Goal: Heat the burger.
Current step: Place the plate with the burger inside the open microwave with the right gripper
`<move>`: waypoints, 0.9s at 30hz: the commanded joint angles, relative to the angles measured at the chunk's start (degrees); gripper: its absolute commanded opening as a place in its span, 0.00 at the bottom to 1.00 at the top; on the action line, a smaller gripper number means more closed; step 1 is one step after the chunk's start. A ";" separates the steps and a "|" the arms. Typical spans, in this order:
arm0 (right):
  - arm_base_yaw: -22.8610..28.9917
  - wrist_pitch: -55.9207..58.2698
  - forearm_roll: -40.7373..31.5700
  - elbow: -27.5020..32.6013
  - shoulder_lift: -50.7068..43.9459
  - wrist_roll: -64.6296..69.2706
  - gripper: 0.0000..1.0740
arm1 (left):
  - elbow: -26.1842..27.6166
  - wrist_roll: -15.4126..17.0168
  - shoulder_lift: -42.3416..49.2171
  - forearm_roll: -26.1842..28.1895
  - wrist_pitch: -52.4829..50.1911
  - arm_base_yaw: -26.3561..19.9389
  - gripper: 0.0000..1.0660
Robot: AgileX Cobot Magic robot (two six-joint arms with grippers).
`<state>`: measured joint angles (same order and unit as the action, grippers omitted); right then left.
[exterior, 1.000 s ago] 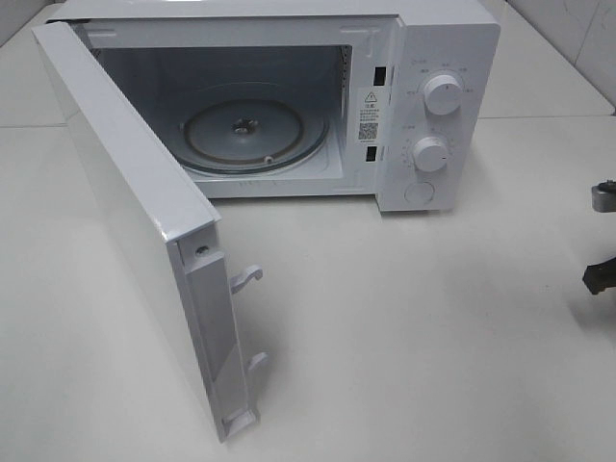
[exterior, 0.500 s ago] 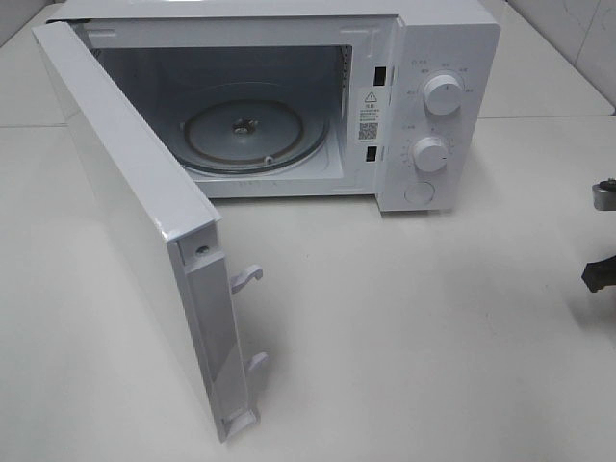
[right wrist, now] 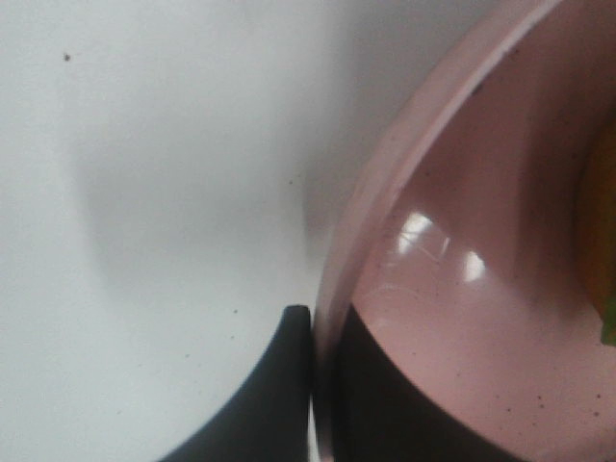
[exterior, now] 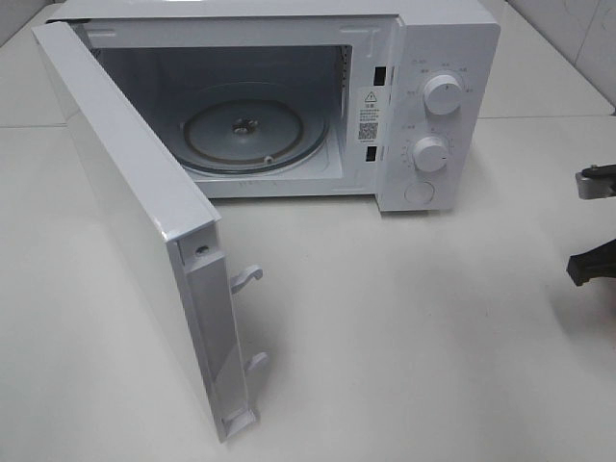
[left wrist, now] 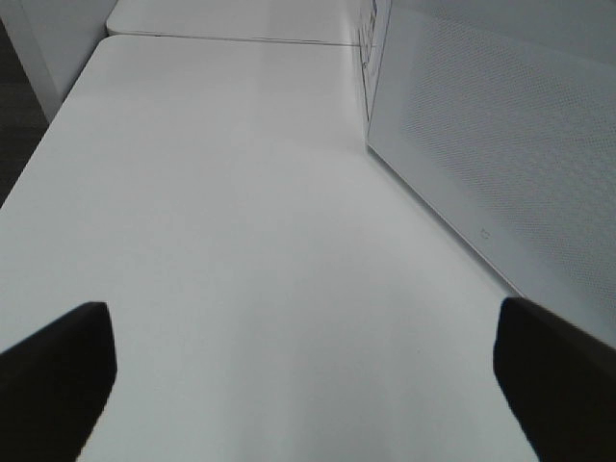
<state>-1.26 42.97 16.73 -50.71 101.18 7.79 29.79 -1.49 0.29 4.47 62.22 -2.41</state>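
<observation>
Clamping the rim of the plate, the right gripper has one finger outside the rim and one inside it, low over the table near its right edge. A sliver of orange and green at the margin of the right wrist view is most likely the burger, sitting on that plate; nothing more of it shows. The left gripper hangs over the table's left side with its jaws wide apart and nothing between them, beside the door.

Further back, the microwave stands toward the table's far edge, its door swung fully open and the turntable bare. So the opening is done and the plate is gripped. By my reading, what remains is carrying the plate in, shutting the door and setting the dials.

A sticker inside the door frame carries a warning triangle and a square code. Its text, and the marks around the dials, are too small to read.
</observation>
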 commanded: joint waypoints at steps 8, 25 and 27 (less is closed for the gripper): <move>9.17 7.16 5.79 0.63 -6.65 2.92 0.00 | -0.29 0.06 0.23 0.00 -0.86 0.11 0.96; 32.03 4.81 9.91 16.21 -20.00 1.83 0.00 | -0.29 0.06 0.23 0.00 -0.86 0.11 0.96; 33.06 4.30 9.91 16.62 -20.45 0.40 0.00 | -0.29 0.06 0.23 0.00 -0.86 0.11 0.96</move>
<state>31.63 47.73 23.55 -34.09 81.42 9.51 29.79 -1.49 0.29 4.47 62.22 -2.41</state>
